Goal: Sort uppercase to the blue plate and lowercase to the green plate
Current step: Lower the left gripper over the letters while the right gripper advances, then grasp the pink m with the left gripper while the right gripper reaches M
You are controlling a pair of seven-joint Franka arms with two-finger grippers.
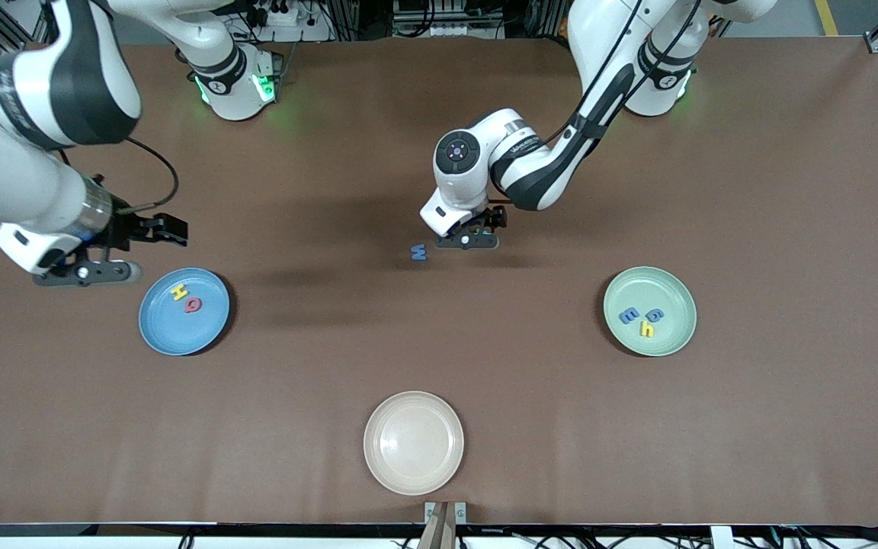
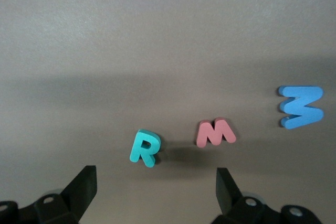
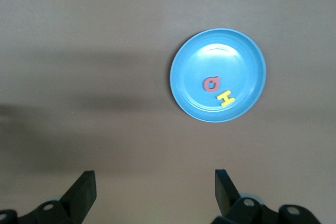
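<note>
A: Mid-table, left gripper [image 1: 469, 238] hovers low with jaws spread wide, nothing between them. Under it: teal foam capital R [image 2: 145, 148], small red foam w [image 2: 215, 132] beside it, bigger blue foam W [image 1: 418, 252] just apart.

B: Plates?

A: Round light-blue plate [image 1: 161, 335] at the right arm's end holds yellow foam H [image 1: 177, 291] and red foam Q [image 1: 193, 305]. Pale mint-green plate [image 1: 675, 335] holds blue foam m [image 1: 629, 315], blue g [image 1: 656, 314], yellow h [image 1: 646, 329].

B: Right gripper [image 1: 115, 255]?

A: Moves high above the table near the blue plate, jaws apart, empty.
</note>
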